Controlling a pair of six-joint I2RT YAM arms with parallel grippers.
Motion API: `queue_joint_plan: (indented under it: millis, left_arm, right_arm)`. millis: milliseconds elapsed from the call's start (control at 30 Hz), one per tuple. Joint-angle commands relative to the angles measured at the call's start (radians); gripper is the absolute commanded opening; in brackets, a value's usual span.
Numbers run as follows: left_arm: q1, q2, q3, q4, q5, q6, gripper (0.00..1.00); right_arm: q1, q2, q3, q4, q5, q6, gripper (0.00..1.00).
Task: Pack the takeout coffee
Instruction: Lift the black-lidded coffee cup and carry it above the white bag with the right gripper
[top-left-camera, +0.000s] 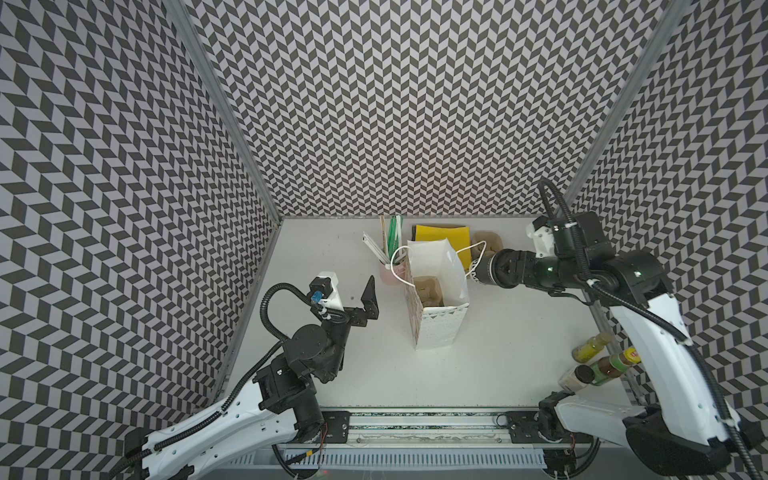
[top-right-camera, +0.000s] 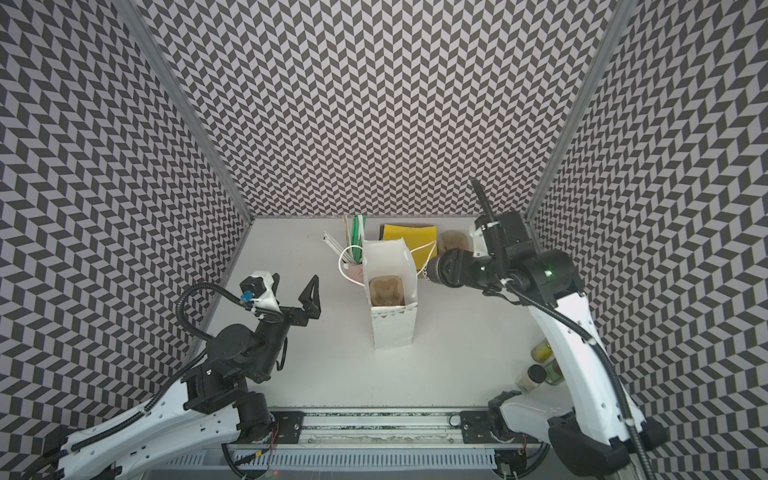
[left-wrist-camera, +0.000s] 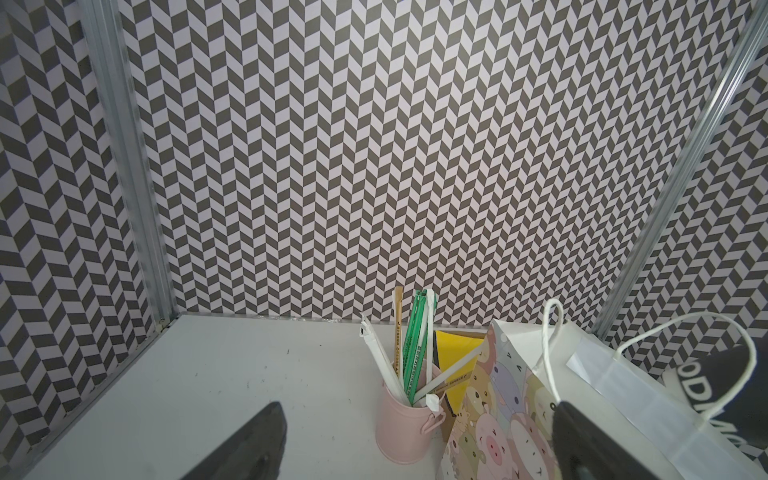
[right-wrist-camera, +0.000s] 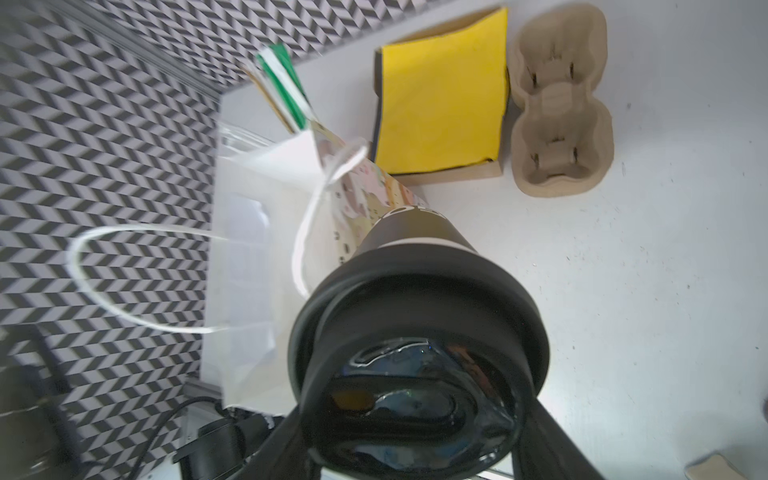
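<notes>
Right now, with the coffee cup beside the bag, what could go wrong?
The bag's string handle loops right beside the black coffee cup; it may snag.
The paper bag stands unheld, the left gripper open and apart; a nudge could tip it.
The cup is held tilted; it could miss the pulp carrier inside.

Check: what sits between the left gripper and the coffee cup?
The upright white paper bag stands between the left gripper and the takeout coffee; this shows in both top views.
</notes>
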Motion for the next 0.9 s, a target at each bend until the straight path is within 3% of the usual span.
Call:
queue_joint_plan:
  millis: [0, 167, 467, 633, 867]
  left_arm:
    - [-0.003, -0.006, 0.025, 0.001, -0.014, 0.010, 1.00]
    - [-0.003, -0.003, 0.026, 0.001, -0.015, 0.011, 1.00]
    - [-0.003, -0.006, 0.024, 0.002, -0.016, 0.013, 1.00]
    - [-0.003, -0.008, 0.025, 0.002, -0.020, 0.014, 1.00]
    - [-0.003, -0.004, 0.023, 0.004, -0.020, 0.016, 1.00]
  right_arm:
    - [0.003, -0.040, 0.038, 0.005, -0.051, 0.004, 0.00]
    - [0.011, -0.051, 0.091, 0.005, -0.132, 0.012, 0.00]
    - [0.079, -0.041, 0.180, 0.007, -0.123, 0.048, 0.00]
    - [0.125, -0.009, 0.232, 0.006, -0.195, 0.057, 0.00]
    - [0.264, 0.038, 0.152, 0.006, -0.068, 0.124, 0.00]
